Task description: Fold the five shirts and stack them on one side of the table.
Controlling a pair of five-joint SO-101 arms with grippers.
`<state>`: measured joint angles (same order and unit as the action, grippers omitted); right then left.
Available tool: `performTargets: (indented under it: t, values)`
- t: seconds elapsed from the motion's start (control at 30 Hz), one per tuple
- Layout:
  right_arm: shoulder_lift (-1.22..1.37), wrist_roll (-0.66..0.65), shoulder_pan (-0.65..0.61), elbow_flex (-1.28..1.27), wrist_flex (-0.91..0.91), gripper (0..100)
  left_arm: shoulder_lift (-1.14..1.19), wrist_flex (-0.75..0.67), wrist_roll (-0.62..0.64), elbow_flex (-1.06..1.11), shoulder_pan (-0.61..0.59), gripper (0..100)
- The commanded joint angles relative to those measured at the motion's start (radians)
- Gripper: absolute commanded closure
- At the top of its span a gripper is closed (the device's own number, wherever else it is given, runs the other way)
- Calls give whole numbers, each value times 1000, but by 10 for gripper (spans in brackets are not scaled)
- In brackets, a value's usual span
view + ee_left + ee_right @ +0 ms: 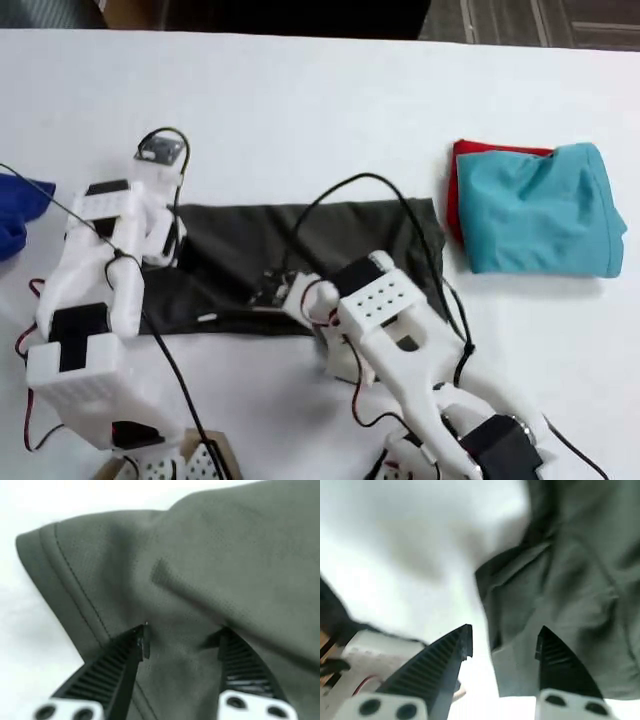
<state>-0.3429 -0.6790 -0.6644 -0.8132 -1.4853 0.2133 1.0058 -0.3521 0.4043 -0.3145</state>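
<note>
Left end effector open, empty; hem of dark olive knit shirt between its tips. Right end effector likewise. I judge both staged to fold.

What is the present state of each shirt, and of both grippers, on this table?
dark grey shirt: spread as a long band in the middle, seemingly part-folded, not stacked.
red shirt: bottom of the stack, mostly covered.
teal shirt: folded, on top of the red shirt.
blue shirt: crumpled at the table's edge, unfolded.
left gripper: open, over the grey shirt's hem.
right gripper: open, at the grey shirt's edge.
</note>
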Motion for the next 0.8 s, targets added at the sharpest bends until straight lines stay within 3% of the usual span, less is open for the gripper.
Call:
performTargets:
  t: [0.0, 0.27, 0.5, 0.77]
  values:
    - [-38, -9, -50, -9, -24, 783, 0, -29, 3, -5, 15, 757]
    - [-18, -46, -74, -138, 130, 782, 0, -29, 3, -5, 15, 757]
    - [225, -84, 73, -157, 309, 783, 0, -29, 3, -5, 15, 757]
    - [268, -77, 79, -89, 295, 804, 0, -29, 3, -5, 15, 757]
